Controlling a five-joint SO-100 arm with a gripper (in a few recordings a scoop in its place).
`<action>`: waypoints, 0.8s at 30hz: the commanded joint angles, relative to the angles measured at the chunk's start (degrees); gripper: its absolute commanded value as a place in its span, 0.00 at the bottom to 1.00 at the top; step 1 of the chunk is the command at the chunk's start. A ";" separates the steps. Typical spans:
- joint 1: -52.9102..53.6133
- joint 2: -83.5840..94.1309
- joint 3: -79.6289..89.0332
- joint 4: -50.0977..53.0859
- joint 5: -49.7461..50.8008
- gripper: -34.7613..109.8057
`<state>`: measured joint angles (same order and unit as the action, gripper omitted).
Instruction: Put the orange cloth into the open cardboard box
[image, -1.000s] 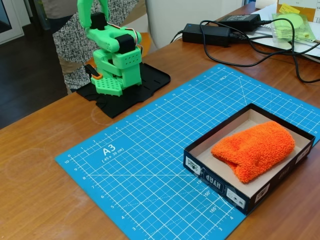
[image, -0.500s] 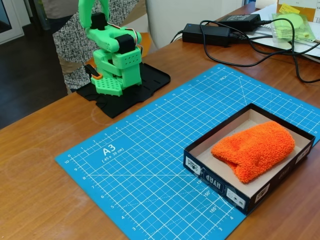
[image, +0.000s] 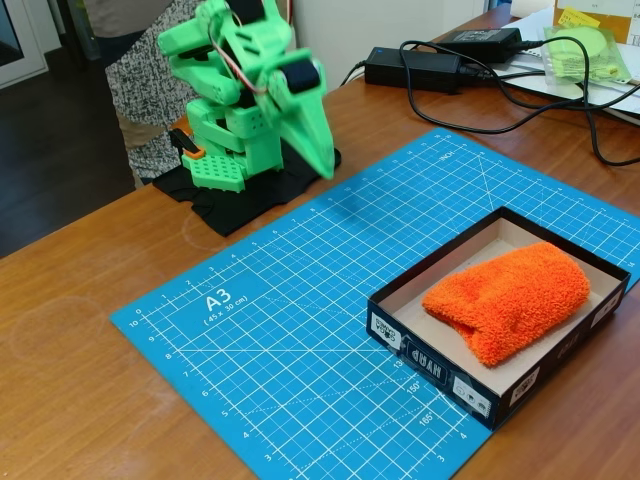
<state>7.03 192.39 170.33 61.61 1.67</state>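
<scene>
The orange cloth (image: 510, 300) lies as a fluffy bundle inside the open cardboard box (image: 421, 356), a shallow tray with black outer walls and a pale inside, at the right front of the blue mat. My green gripper (image: 324, 168) hangs far to the left of the box, near the arm's base. It points down over the mat's far edge and is blurred by motion. Its fingers taper together into one wedge with nothing between them.
A blue A3 cutting mat (image: 290, 310) covers the middle of the wooden table. The arm stands on a black base plate (image: 215, 205) at the back left. Power adapters and cables (image: 415, 68) and a bagged green item (image: 585, 50) lie at the back right. A patchwork chair stands behind the arm.
The arm has unfolded from its upright rest pose, swinging the gripper forward and down into view over the mat's far edge. The cloth and box have not moved.
</scene>
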 joint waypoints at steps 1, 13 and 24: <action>-2.02 0.79 5.36 -0.97 1.14 0.24; -1.05 0.97 5.98 2.20 2.37 0.24; -0.44 0.97 5.98 2.20 2.81 0.24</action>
<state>5.98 192.66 176.13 62.75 3.69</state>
